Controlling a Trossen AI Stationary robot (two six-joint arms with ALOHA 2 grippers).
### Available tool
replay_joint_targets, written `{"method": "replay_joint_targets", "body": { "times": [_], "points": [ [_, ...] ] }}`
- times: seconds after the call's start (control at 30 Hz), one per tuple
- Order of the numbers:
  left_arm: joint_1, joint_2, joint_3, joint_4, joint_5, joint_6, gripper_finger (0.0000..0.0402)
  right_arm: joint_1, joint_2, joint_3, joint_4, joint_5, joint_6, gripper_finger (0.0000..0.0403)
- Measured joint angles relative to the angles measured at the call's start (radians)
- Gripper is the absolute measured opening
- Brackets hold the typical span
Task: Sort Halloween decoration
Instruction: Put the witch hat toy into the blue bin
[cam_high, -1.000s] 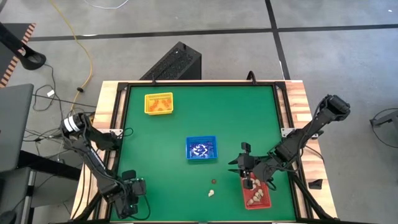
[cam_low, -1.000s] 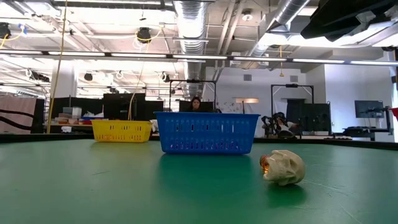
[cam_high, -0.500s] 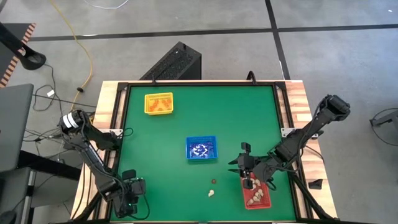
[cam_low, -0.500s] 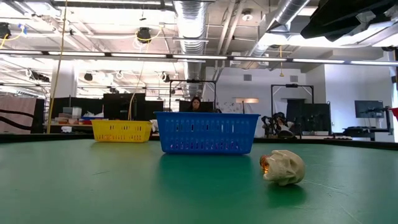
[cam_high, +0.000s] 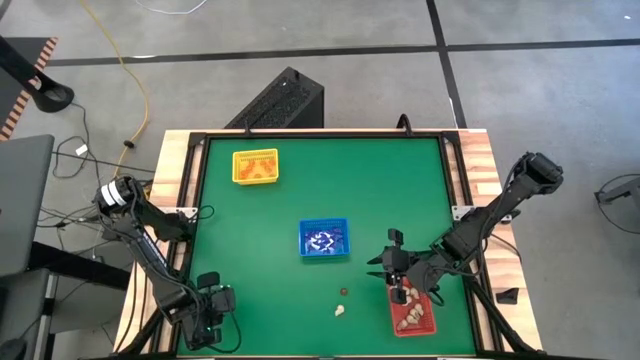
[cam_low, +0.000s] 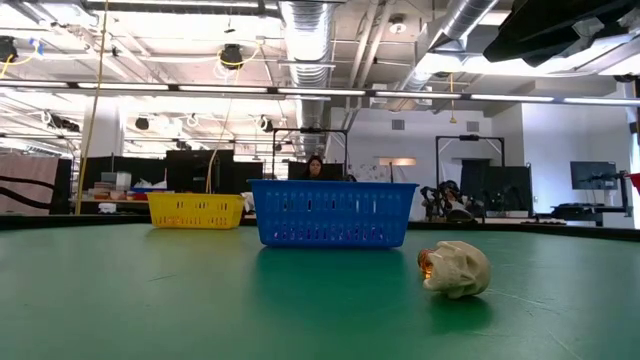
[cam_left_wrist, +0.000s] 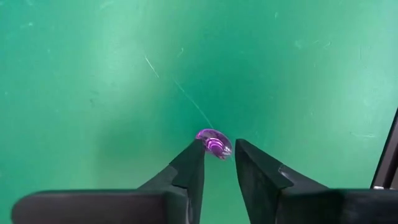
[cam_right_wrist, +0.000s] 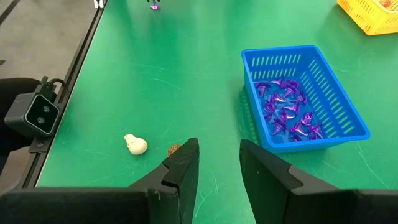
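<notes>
A small translucent purple trinket (cam_left_wrist: 213, 143) lay on the green table (cam_high: 260, 230) near its front-left corner, between the spread fingertips of the left gripper (cam_left_wrist: 217, 160). The right gripper (cam_right_wrist: 217, 163), also spread, hovered by the red tray (cam_high: 424, 324) of cream pieces; the blue tray (cam_right_wrist: 305, 99) held purple ones.

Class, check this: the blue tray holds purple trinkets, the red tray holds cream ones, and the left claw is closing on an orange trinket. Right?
Not quite. The left wrist view shows the left claw around a purple trinket, not an orange one. The blue tray and red tray are as stated.
</notes>
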Motion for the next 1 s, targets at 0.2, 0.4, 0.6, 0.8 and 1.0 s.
{"method": "replay_joint_targets", "body": {
  "times": [0.2,0.4,0.6,0.8,1.0],
  "points": [
    [0.000,0.000,0.000,-0.001,-0.001,0.000,0.0054,0.000,0.000,0.000,0.000,0.000,0.000,0.0148],
    [0.007,0.000,0.000,-0.008,-0.034,0.013,0.0009,0.000,0.000,0.000,0.000,0.000,0.000,0.0148],
    [0.069,0.000,0.000,0.038,-0.075,0.134,0.0001,0.000,0.000,0.000,0.000,-0.001,0.001,0.0148],
    [0.236,0.000,0.000,0.231,-0.198,0.523,0.0000,0.000,0.000,0.000,0.000,-0.001,0.000,0.0148],
    [0.483,0.000,0.000,0.586,-0.192,1.012,0.0000,0.000,0.000,0.000,0.000,-0.001,0.016,0.0148]
  ]
}}
